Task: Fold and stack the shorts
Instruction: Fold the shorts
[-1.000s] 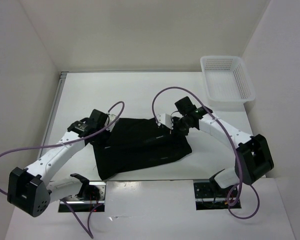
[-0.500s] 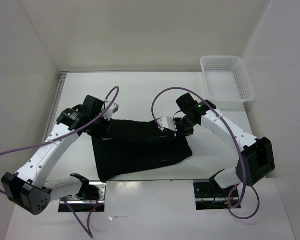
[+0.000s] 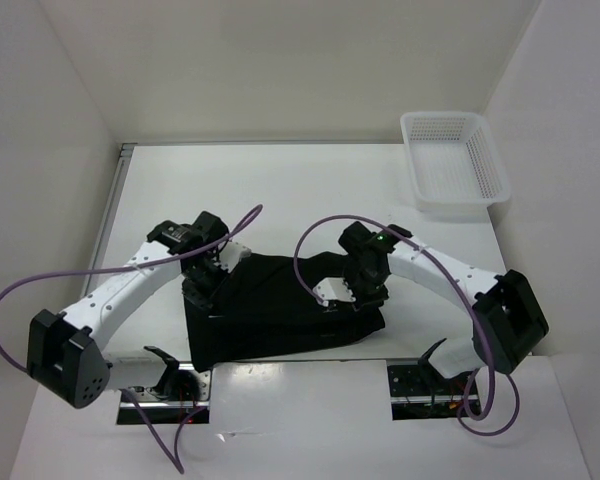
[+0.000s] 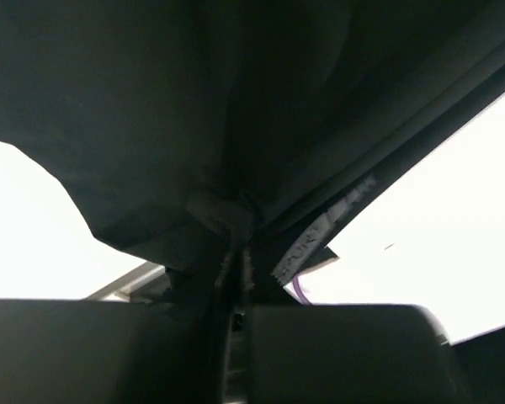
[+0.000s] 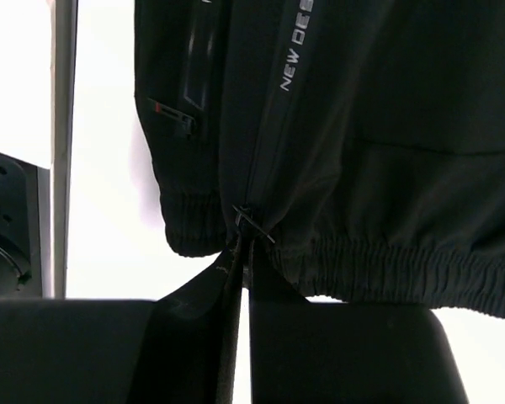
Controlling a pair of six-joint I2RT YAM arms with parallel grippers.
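Observation:
The black shorts (image 3: 275, 310) lie on the white table near its front edge, partly doubled over. My left gripper (image 3: 212, 268) is shut on their left edge; in the left wrist view the dark cloth (image 4: 151, 109) hangs bunched from the closed fingertips (image 4: 236, 227). My right gripper (image 3: 352, 290) is shut on the elastic waistband (image 5: 387, 261) at the right side. The right wrist view shows pale lettering (image 5: 296, 46) and a small red mark (image 5: 170, 114) on the cloth.
A white mesh basket (image 3: 454, 165) stands at the back right corner. Grey rail (image 3: 110, 220) runs along the table's left edge. Purple cables loop over both arms. Two metal mounts sit at the near edge.
Both grippers have moved toward the near edge, carrying the far edge of the shorts over the rest. The cloth now covers a shorter patch, closer to the front.

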